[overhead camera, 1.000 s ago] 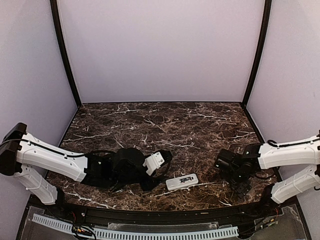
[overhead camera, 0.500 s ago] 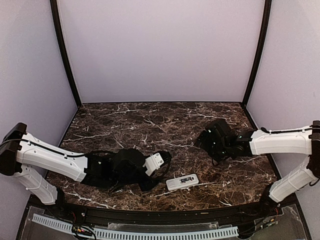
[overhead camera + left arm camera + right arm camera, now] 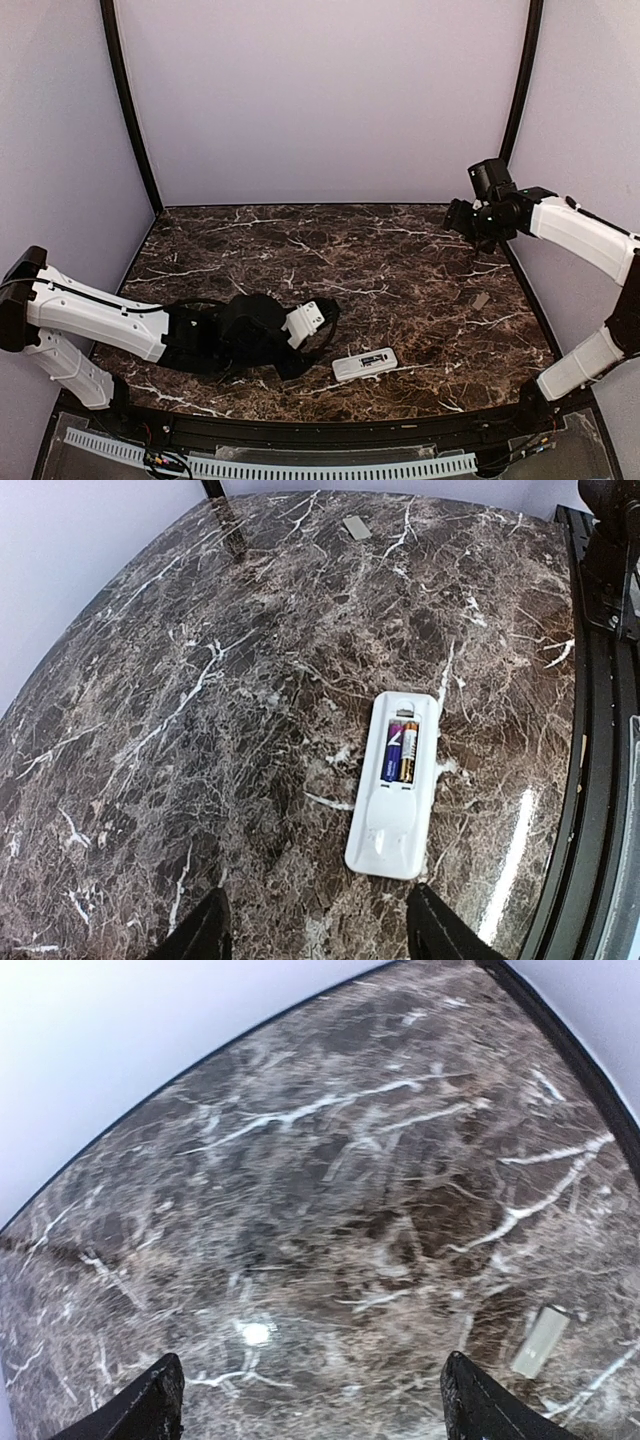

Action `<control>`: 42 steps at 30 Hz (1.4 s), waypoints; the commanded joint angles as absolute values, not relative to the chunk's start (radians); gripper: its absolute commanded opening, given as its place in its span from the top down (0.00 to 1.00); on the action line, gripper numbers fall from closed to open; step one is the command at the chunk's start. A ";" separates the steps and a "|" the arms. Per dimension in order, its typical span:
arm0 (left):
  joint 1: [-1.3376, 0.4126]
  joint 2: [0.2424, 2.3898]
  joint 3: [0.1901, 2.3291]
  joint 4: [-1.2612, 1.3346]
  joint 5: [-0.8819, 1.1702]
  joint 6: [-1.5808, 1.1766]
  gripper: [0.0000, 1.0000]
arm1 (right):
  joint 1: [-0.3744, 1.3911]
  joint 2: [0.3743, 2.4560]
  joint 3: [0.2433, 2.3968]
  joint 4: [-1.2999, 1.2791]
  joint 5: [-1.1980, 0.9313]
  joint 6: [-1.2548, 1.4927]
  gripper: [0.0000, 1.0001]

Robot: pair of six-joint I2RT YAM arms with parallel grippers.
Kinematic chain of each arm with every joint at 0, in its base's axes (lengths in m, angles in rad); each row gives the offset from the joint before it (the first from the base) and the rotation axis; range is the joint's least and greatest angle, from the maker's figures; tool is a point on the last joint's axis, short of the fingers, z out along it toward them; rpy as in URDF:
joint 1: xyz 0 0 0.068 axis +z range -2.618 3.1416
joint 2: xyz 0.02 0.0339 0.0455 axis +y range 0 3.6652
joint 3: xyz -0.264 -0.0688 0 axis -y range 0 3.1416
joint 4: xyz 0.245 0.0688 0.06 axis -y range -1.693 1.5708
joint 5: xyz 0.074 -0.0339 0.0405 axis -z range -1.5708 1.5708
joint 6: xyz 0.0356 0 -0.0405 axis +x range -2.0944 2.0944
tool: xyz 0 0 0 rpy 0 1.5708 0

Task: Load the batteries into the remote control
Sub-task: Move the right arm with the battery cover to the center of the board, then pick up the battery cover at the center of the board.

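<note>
The remote [image 3: 390, 825] lies flat on the dark marbled bench [image 3: 200, 680], close to the near edge and a little right of the middle. Its plain white back faces up and the battery bay is uncovered. Two batteries [image 3: 400, 757] sit side by side inside the bay, lengthwise along the remote. One shows a purple wrapper, the other a dark and orange one. In the top view the bay reads only as a dark slot in the white body.

The left arm [image 3: 95, 318] stretches low over the near left part of the bench. The left claw [image 3: 316, 892] points at the remote from its left, near it but not touching. Its two fingers [image 3: 205, 935] stand partly apart with only bare bench between them, and it holds nothing.

The right arm [image 3: 580, 225] is raised at the far right corner, well apart from the remote. The right claw [image 3: 312, 1360] hangs above the bench there, its fingers [image 3: 150, 1405] spread wide with nothing between them.

A small pale flat cover piece [image 3: 481, 300] lies on the right side of the bench, well apart from the remote. Neither claw touches it. The right wrist view shows it low at the right edge, and the left wrist view shows it far off beyond the remote.
</note>
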State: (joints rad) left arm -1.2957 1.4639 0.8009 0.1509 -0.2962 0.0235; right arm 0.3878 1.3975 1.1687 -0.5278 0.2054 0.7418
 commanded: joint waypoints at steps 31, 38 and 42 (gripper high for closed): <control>-1.291 1.424 0.745 0.154 -0.318 0.046 0.41 | -0.039 1.788 0.956 -0.551 -0.040 0.627 0.47; -1.287 1.442 0.743 0.159 -0.322 0.052 0.41 | 0.022 1.816 1.012 -0.639 0.015 0.624 0.48; -1.286 1.444 0.744 0.162 -0.324 0.052 0.41 | 0.033 1.809 1.017 -0.661 0.012 0.627 0.50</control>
State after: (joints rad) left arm -1.2930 1.4395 0.7620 0.1493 -0.3115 0.0418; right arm 0.0044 1.7561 1.0431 -0.6071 0.0784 0.6247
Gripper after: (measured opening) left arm 0.593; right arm 0.518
